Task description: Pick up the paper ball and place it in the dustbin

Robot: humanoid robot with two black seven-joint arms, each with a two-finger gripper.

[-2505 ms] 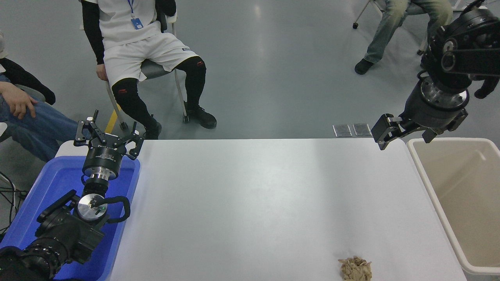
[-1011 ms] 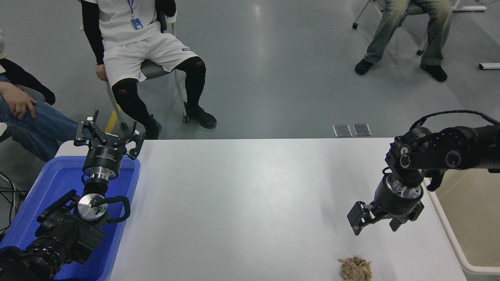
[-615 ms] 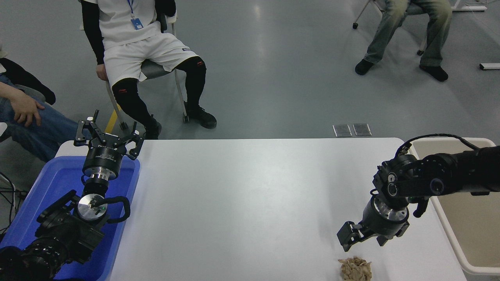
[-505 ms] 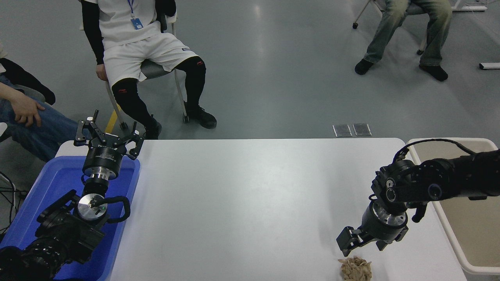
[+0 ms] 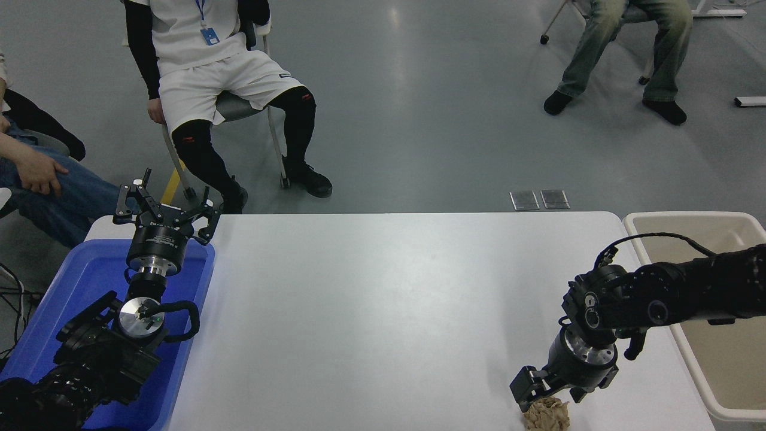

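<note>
The paper ball [image 5: 546, 414] lies at the near edge of the counter [image 5: 383, 299], close to its near right corner and partly cut off by the bottom of the view. The right hand [image 5: 546, 392] sits directly above the ball, fingers spread on either side of its far half; contact cannot be confirmed, and no grip is formed yet.

Step in hand: seat and close. In judgement, lower the hand until the fingertips bracket the widest part of the ball, then close evenly. Crumpled paper compresses, so close firmly enough that the wad cannot slip, and do not press the tips onto the counter surface. Lift straight up before any sideways travel; the ball is near the counter edge and a glancing push could roll it off.

The dustbin [image 5: 640, 251] stands to the right of the ball, off the right end of the counter, and extends toward the far side. The right forearm crosses above its open top, so the carry is short. Raise the load clear of the rim before releasing.

The left hand [image 5: 161, 209] is parked far to the left of the ball, fingers spread, above a blue tub [image 5: 72, 281].
</note>
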